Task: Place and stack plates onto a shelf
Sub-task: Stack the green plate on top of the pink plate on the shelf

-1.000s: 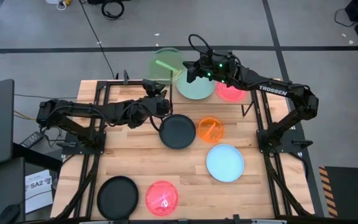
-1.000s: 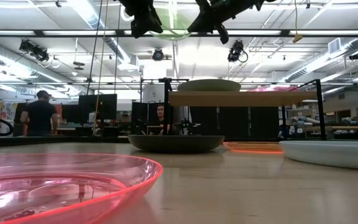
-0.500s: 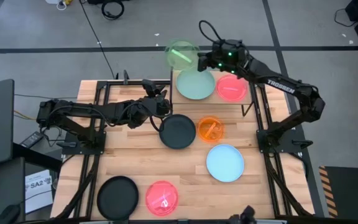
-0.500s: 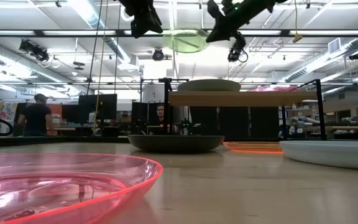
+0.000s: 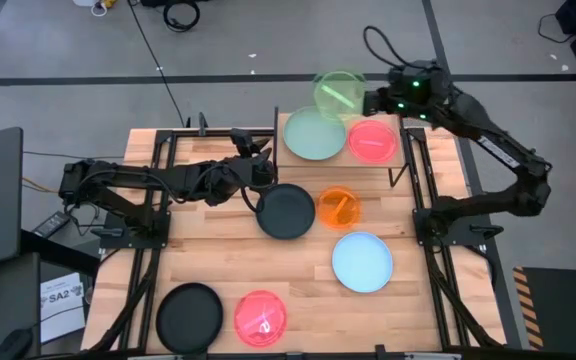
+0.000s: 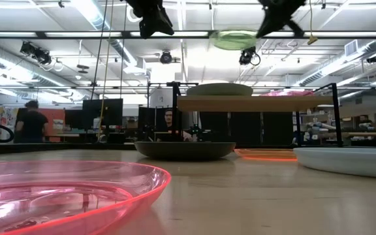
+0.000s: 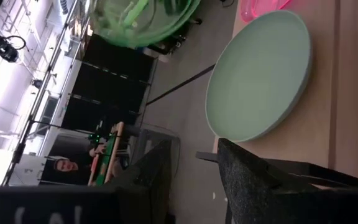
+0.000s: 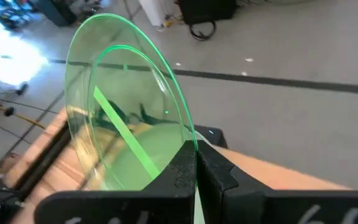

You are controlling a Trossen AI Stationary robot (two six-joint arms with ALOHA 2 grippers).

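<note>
Fingers of the right gripper (image 8: 194, 163), pinched on the translucent lime-green round plastic plate (image 5: 339, 90), carry it at the high view's upper middle above the light-wood shelf (image 5: 402, 152); next, lowering onto the pink plate (image 5: 372, 140).

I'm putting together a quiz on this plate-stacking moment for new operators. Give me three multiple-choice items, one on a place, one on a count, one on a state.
1. Where is the lime green plate?
A. flat on the shelf
B. held in the air above the shelf
C. on the table by the black plate

2. How many plates rest on the shelf?
A. two
B. none
C. four

3. How does the left gripper stand?
A. shut on a plate
B. open and empty
C. out of view

Key: 1 B, the right gripper pinches its rim overhead; 2 A, only the pale green plate and the pink plate lie there; 3 B, its fingers stand apart, holding nothing.
</note>
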